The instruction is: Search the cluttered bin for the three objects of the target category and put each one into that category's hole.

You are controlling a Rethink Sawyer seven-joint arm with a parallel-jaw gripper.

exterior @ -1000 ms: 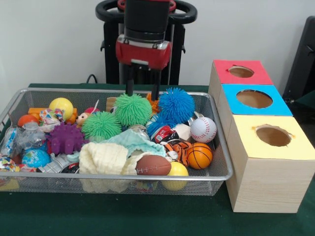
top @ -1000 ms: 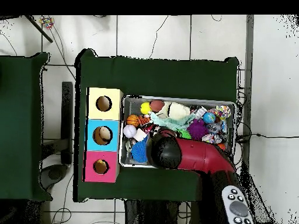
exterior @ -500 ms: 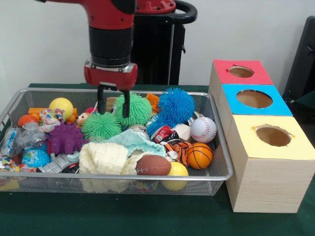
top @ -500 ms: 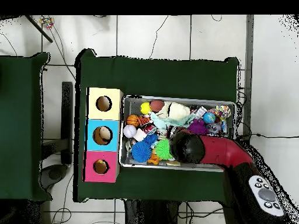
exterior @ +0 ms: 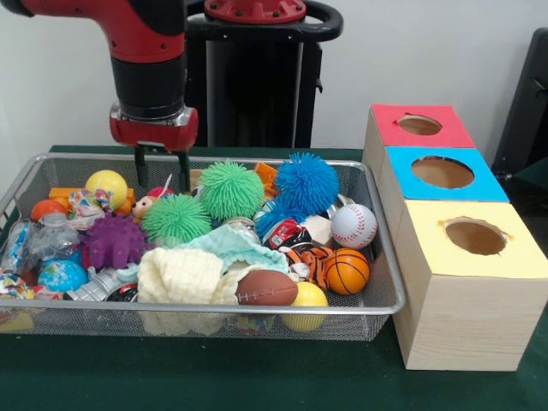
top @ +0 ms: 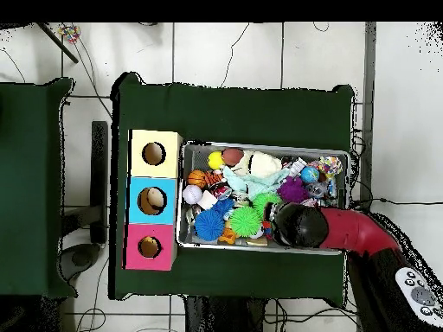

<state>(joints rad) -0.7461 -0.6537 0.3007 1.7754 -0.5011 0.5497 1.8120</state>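
Hanging above the far side of the wire basket (exterior: 390, 282), the pincer (exterior: 160, 168) stands wide open and empty, near the yellow ball (exterior: 106, 186). Two green spiky balls (exterior: 229, 190) and one blue spiky ball (exterior: 306, 182) lie among the clutter.

Plain white wall (exterior: 428, 51), tiled floor (top: 225, 52), green-covered table (top: 234, 108)

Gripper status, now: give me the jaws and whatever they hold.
Gripper: jaws open, holding nothing, poised over the far side of the wire bin, above the toys.
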